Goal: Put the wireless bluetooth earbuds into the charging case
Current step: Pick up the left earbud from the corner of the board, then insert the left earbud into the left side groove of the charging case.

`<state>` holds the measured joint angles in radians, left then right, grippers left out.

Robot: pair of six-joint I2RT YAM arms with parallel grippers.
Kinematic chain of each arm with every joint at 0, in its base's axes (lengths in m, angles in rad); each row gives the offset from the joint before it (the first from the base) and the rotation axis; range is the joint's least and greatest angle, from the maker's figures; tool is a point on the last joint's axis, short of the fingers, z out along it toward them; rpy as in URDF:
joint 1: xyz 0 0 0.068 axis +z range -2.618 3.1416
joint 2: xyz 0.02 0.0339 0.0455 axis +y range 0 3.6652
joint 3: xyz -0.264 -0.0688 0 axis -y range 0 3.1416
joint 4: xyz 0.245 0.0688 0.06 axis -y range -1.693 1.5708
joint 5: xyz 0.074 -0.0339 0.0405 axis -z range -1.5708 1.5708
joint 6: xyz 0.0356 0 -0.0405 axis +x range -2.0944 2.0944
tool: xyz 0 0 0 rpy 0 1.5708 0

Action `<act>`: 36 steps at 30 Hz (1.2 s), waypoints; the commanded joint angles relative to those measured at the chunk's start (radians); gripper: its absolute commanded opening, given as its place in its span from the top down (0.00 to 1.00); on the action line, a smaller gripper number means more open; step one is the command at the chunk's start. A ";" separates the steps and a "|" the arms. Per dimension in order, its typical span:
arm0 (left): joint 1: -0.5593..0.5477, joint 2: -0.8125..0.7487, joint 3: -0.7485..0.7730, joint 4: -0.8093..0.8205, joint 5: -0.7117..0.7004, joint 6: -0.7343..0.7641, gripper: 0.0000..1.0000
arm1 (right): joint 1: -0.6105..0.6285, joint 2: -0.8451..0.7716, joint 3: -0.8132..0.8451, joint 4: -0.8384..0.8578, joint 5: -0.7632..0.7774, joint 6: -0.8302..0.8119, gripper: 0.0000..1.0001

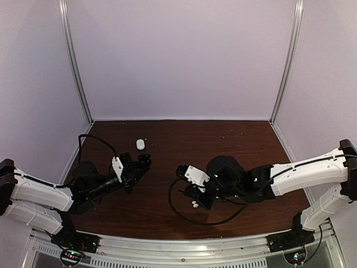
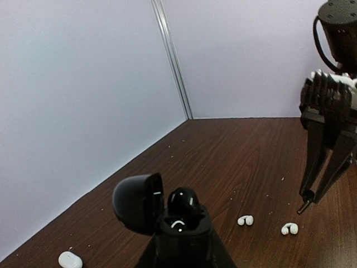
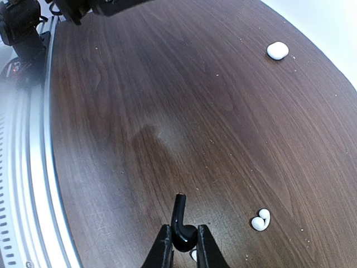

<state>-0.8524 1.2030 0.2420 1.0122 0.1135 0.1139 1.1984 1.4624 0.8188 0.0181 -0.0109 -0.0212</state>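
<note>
My left gripper [image 1: 140, 164] is shut on an open black charging case [image 2: 181, 226], held low over the table with its lid [image 2: 138, 202] swung to the left. A glossy black rounded shape [image 2: 183, 200] sits in the case's far socket. My right gripper [image 3: 183, 245] is shut on a black earbud [image 3: 179, 223], stem pointing away, just above the table. In the left wrist view the right gripper [image 2: 312, 196] hangs to the right of the case. Two white earbuds [image 2: 245, 220] [image 2: 289, 228] lie on the table beneath it. One white earbud [image 3: 260, 220] lies right of the fingers; another [image 3: 193, 255] peeks out between them.
A small white case [image 1: 140, 144] lies closed on the table behind the left gripper; it also shows in the left wrist view [image 2: 70, 259] and the right wrist view [image 3: 277, 51]. Lilac walls close in the brown wooden table [image 1: 223, 139]. A metal rail [image 3: 30, 167] runs along the near edge.
</note>
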 commanded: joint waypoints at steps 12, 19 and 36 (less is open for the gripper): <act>-0.091 0.025 -0.003 0.017 0.046 0.311 0.97 | -0.027 0.054 0.471 -0.477 -0.231 0.066 0.89; -0.140 0.051 0.016 0.003 -0.012 0.376 0.97 | -0.030 0.101 0.585 -0.563 -0.283 0.120 0.89; -0.180 0.093 0.039 0.023 -0.063 0.419 0.97 | -0.030 0.191 0.668 -0.619 -0.242 0.177 0.89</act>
<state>-1.0233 1.2892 0.2569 0.9852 0.0673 0.5167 1.1717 1.6444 1.4479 -0.5850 -0.2726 0.1368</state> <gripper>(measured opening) 0.218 0.132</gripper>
